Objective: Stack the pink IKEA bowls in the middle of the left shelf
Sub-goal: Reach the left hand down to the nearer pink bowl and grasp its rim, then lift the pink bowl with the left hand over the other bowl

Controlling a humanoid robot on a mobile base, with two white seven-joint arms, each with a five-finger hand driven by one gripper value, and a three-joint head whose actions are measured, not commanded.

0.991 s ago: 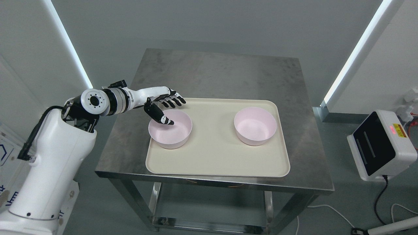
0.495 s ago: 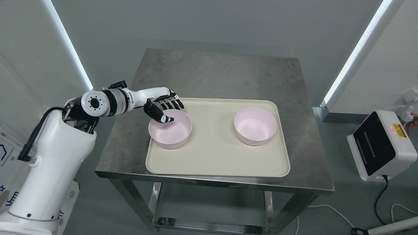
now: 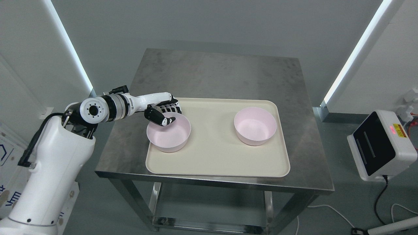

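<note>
Now left hand [image 3: 162, 112] pinching the far-left rim of the left pink bowl [image 3: 168, 133], thumb inside, fingers [image 3: 170, 107] curled outside. Second pink bowl [image 3: 255, 125] sits well apart, on the right of the cream tray [image 3: 215, 163]. Tray rests on a steel table [image 3: 215, 73]; grey walls, a white box [image 3: 382, 145] at right.

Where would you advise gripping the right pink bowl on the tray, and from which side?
Probably pinch the right pink bowl at its thin rim from above: it sits upright and open, with bare tray all around, so a thumb can go inside the wall.
</note>
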